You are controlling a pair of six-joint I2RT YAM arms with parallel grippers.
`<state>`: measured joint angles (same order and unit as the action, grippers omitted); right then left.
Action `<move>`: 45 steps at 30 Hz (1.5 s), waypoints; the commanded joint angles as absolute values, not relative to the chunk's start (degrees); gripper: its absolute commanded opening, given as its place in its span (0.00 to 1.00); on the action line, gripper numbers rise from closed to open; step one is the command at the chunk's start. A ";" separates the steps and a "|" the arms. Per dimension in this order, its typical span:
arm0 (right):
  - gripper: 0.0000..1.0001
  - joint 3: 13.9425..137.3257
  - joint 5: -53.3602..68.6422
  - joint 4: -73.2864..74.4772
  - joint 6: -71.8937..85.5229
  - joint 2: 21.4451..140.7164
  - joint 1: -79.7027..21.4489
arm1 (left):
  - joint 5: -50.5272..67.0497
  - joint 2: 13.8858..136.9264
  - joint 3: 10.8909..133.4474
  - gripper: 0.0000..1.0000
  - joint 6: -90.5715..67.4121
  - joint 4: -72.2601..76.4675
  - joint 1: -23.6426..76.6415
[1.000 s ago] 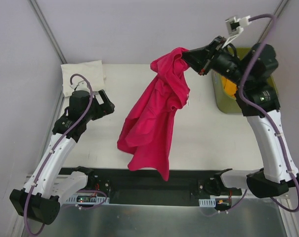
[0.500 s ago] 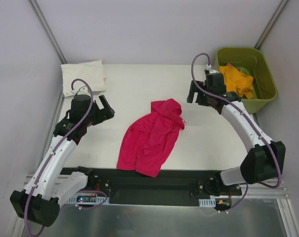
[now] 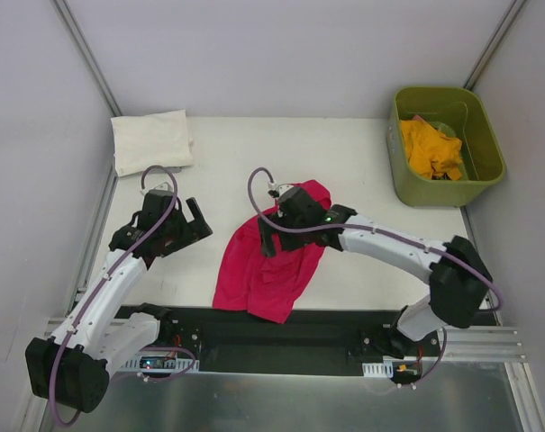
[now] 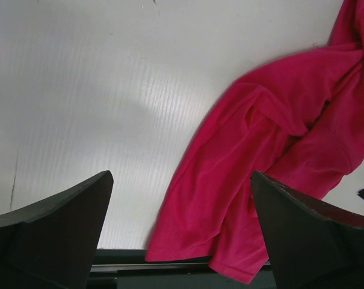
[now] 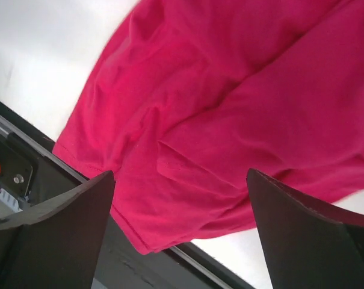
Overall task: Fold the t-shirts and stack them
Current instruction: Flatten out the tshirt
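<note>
Magenta-pink cloth holds the centre: the crumpled magenta-pink short-sleeved t-shirt (image 3: 270,265) lies in a loose heap on the white table (image 3: 362,162). It sits towards the front edge, and its lower hem spills onto the black strip (image 3: 326,328) that runs along the table's near side.

Your right pincer (image 3: 267,236) hangs directly over the shirt's upper half, fingers spread wide with nothing between them. From the right wrist view you look straight down on rumpled folds and the hem. Your left pincer (image 3: 196,227) sits just left of the shirt over bare table, equally wide and empty, and faces the edge of the cloth.

At the far left corner the white cloth t-shirt (image 3: 152,140) rests folded into a flat rectangle, close behind your left arm. At the far right the olive-green plastic bin (image 3: 439,193) stands on the table with the orange-yellow t-shirt (image 3: 431,148) bunched inside it.

The table's surface is matte and finely ribbed, and it catches a soft glare in the left wrist view. Pale grey panels close the space in on the left, back and right, with slim metal struts rising at the back corners. A brushed metal sheet (image 3: 272,400) spans the foreground below the arm bases.
</note>
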<state>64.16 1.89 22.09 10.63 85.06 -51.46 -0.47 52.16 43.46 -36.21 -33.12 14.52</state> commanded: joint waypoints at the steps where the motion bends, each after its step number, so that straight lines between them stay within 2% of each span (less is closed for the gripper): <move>1: 0.94 66.71 3.42 18.03 17.84 93.50 -52.82 | 1.76 52.21 41.58 0.99 -38.50 -34.01 13.97; 7: 0.94 74.61 0.35 20.03 16.70 106.86 -51.07 | 2.64 52.47 41.13 0.99 -38.41 -34.19 13.97; 17: 0.96 89.37 -1.86 22.58 18.54 119.08 -37.63 | 4.04 55.81 41.57 0.99 -39.20 -34.10 13.97; 23: 0.96 90.71 -1.85 22.85 15.65 113.05 -38.05 | 8.42 60.99 41.57 0.99 -39.90 -32.79 14.06; 29: 0.97 81.32 -2.11 21.88 14.85 102.77 -38.14 | 18.53 67.75 37.53 0.97 -40.95 -22.96 14.50; 32: 0.98 77.97 -1.93 21.80 14.77 98.72 -38.14 | 21.53 73.02 37.09 0.87 -41.92 -17.94 15.55; 33: 0.98 76.22 -1.93 21.88 14.77 98.01 -38.23 | 21.79 74.52 37.96 0.78 -41.84 -17.15 15.90; 36: 0.98 74.19 -2.46 23.02 14.59 96.16 -38.50 | 22.23 81.02 40.42 0.61 -41.57 -16.18 17.57; 37: 0.98 74.09 -2.72 23.29 14.42 95.89 -38.84 | 22.76 83.99 41.04 0.51 -41.22 -15.91 18.54; 39: 0.98 73.65 -3.51 23.73 13.89 95.80 -39.46 | 22.50 87.60 42.53 0.45 -41.31 -15.12 19.68; 42: 0.97 74.09 -4.48 23.99 13.27 96.59 -41.04 | 22.15 91.21 44.47 0.28 -41.31 -14.59 21.62; 43: 0.97 74.96 -4.22 24.17 13.27 97.64 -41.83 | 21.37 91.93 44.91 0.03 -41.40 -14.59 21.88; 45: 0.94 76.11 -4.31 24.26 13.18 99.92 -42.62 | 20.22 92.90 45.79 0.00 -41.83 -14.50 22.06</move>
<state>73.91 -3.01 23.55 14.31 97.49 -40.62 22.09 90.48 43.79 -41.43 -15.22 21.28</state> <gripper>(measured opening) 0.956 0.058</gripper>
